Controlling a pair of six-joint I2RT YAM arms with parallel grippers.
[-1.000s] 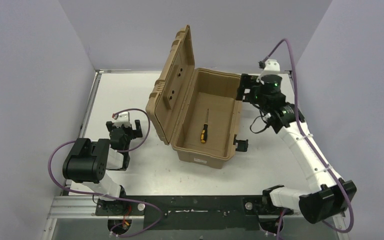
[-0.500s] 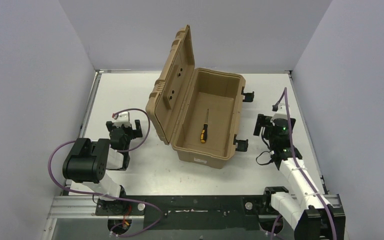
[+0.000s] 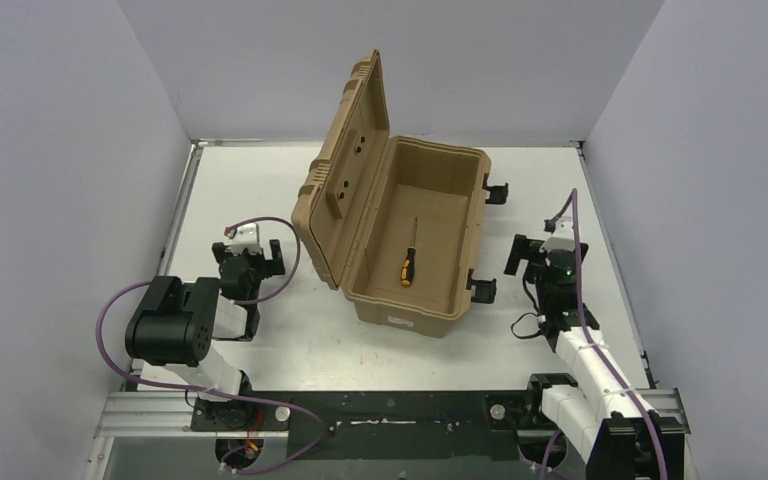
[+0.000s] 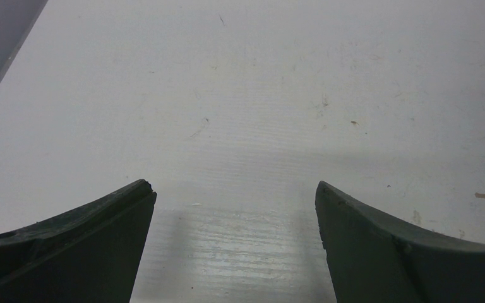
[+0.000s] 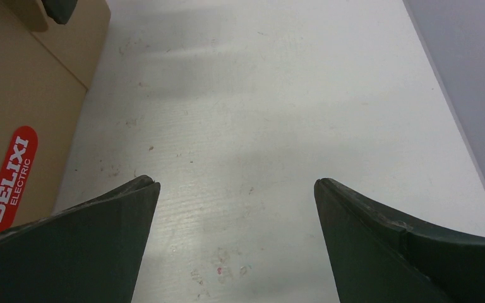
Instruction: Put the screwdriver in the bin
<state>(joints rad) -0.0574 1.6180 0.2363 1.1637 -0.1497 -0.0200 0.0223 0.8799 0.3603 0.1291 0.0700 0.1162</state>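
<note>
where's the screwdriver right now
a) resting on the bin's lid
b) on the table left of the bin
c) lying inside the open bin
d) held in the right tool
c: the screwdriver lies flat on the floor inside the open bin.

Left arm (image 3: 172,333) and right arm (image 3: 585,352), white links, bulky black joint housings, looping purple cables (image 3: 99,328), green light (image 3: 563,267) on right wrist, dark wedge-shaped jaws
</note>
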